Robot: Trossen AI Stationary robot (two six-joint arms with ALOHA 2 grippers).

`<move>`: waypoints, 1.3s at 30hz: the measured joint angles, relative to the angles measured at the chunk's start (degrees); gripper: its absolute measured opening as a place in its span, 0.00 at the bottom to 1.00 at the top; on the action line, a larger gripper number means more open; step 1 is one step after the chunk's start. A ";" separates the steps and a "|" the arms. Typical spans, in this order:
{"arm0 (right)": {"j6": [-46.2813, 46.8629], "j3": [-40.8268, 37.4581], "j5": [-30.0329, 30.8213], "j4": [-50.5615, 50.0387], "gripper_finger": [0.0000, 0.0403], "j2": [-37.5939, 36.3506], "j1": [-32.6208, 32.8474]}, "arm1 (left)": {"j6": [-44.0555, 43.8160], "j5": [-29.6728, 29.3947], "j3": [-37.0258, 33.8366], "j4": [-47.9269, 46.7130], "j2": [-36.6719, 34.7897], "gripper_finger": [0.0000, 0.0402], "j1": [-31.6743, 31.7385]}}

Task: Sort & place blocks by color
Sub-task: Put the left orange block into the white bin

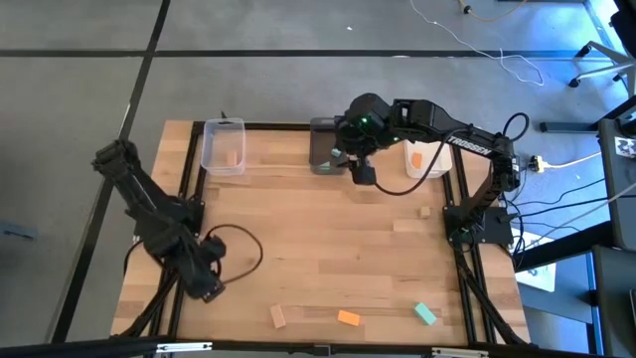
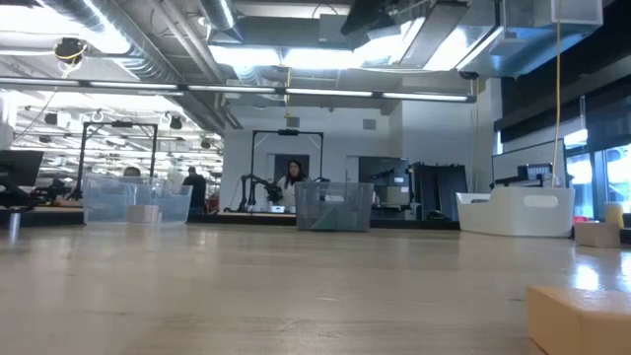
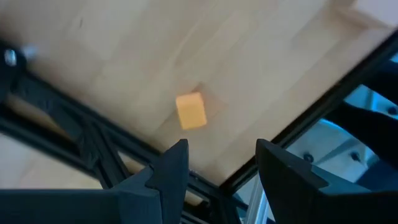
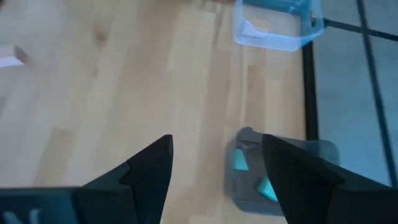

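Jaws gape empty on both grippers: right gripper (image 1: pixel 364 171) hovers beside the grey bin (image 1: pixel 324 145); left gripper (image 1: pixel 204 283) is nearer the tan block (image 1: pixel 278 316).

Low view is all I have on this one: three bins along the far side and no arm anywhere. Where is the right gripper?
Observer: The right gripper hangs open just beside the grey bin, the middle one of your three.
Operator: And the left one?
Observer: The left gripper is open too, moving by the left edge of the table, far from the bins.
Operator: I can't see into the grey bin. Anything in it?
Observer: Yes, the right wrist view shows two teal blocks lying inside it.
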 joint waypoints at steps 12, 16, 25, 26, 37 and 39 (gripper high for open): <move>1.49 0.00 -2.46 0.17 0.61 0.00 0.02 | -15.74 -1.26 0.00 0.68 12.77 0.44 -7.54; 1.49 0.00 -2.46 0.29 0.61 0.00 0.02 | -15.72 -1.26 0.00 3.46 16.11 0.44 -7.62; 1.49 0.00 -2.44 0.49 0.61 0.00 0.02 | -15.72 -0.49 0.00 3.95 21.92 0.44 -7.59; 1.49 0.00 -2.44 0.61 0.61 0.00 0.02 | -15.75 -0.39 0.00 3.87 22.31 0.44 -7.59; 1.49 0.00 -2.41 2.12 0.61 0.00 0.00 | -16.91 1.62 -1.98 2.73 23.44 0.44 -7.62; 1.47 0.00 -2.41 2.35 0.61 0.00 0.00 | -16.93 3.12 -3.62 3.65 23.46 0.44 -7.57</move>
